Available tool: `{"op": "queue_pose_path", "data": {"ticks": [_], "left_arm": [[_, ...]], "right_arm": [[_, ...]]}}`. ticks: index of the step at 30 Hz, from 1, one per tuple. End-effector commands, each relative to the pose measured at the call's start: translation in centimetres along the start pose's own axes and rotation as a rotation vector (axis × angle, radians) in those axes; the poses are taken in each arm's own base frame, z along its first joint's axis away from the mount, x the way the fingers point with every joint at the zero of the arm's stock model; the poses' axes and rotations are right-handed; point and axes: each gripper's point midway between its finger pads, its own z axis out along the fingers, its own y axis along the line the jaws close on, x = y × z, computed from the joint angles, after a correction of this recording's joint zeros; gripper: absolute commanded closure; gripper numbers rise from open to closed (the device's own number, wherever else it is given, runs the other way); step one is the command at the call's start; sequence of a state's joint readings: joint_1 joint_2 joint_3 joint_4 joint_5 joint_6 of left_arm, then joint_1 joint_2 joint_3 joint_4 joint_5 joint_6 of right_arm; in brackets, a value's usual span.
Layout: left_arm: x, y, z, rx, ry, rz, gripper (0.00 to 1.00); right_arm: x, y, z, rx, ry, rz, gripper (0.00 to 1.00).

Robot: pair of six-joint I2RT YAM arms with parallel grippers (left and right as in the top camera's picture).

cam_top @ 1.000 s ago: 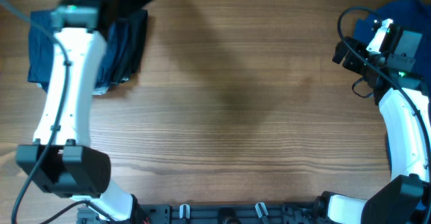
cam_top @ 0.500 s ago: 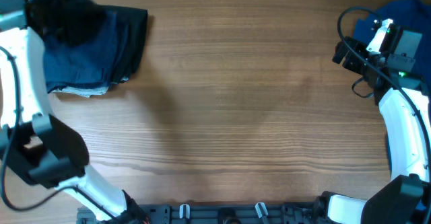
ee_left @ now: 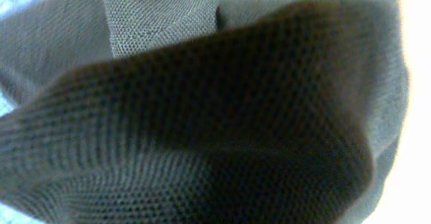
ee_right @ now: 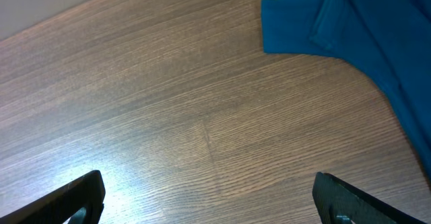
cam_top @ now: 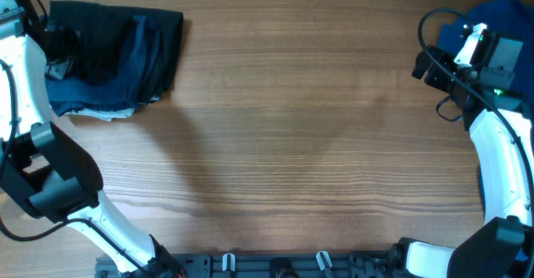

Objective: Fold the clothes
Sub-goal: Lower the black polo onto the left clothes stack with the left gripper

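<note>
Black shirt (ee_left: 215, 136) now across left wrist lens

1. A pile of clothes (cam_top: 125, 57) lies on the tabletop (cam_top: 292, 144) at its far left corner.
2. The left arm (cam_top: 21, 69) runs along the pile's left edge, with its wrist over that edge.
3. A single shirt (cam_top: 492, 15) lies at the far right corner, well apart from the pile.
4. The right end effector (cam_top: 427, 65) hangs over bare tabletop just left of the shirt, apart from it.
</note>
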State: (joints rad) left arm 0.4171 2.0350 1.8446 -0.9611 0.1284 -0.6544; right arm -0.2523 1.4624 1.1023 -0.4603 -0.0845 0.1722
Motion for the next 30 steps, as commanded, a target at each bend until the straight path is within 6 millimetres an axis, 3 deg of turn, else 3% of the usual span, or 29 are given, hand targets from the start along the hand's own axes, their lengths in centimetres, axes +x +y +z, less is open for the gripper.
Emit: {"op": "queue_pose_path", "data": {"ticks": [1, 4, 7, 9, 13, 14, 17, 18, 24, 30], "left_arm": [[0.6, 1.2, -0.8, -0.035, 0.026, -0.043, 0.74], [0.0, 0.8, -3.2, -0.008, -0.014, -0.023, 0.55], [-1.0, 0.6, -7.2, 0.008, -0.111, -0.015, 0.35], [-1.4, 0.8, -10.0, 0.004, -0.178, -0.013, 0.13], [-1.1, 0.4, -14.1, 0.051, -0.241, 0.021, 0.09], [-1.0, 0.1, -14.7, 0.067, -0.247, 0.031, 0.11], [-1.0, -0.8, -15.3, 0.11, -0.254, 0.083, 0.87], [-1.3, -1.0, -15.0, 0.11, -0.26, 0.103, 0.96], [-1.7, -1.9, -11.0, 0.118, -0.202, 0.195, 0.96], [-2.7, -0.3, -5.5, 0.041, -0.145, 0.172, 0.96]], "right_arm": [[0.2, -0.4, 0.4, 0.02, 0.008, 0.013, 0.0], [0.2, -0.4, 0.4, 0.02, 0.008, 0.013, 0.0], [0.2, -0.4, 0.4, 0.02, 0.008, 0.013, 0.0], [0.2, -0.4, 0.4, 0.02, 0.008, 0.012, 0.0], [0.2, -0.4, 0.4, 0.02, 0.008, 0.013, 0.0], [0.2, -0.4, 0.4, 0.02, 0.008, 0.013, 0.0], [0.2, -0.4, 0.4, 0.02, 0.008, 0.013, 0.0], [0.2, -0.4, 0.4, 0.02, 0.008, 0.013, 0.0], [0.2, -0.4, 0.4, 0.02, 0.008, 0.013, 0.0], [0.2, -0.4, 0.4, 0.02, 0.008, 0.013, 0.0]]}}
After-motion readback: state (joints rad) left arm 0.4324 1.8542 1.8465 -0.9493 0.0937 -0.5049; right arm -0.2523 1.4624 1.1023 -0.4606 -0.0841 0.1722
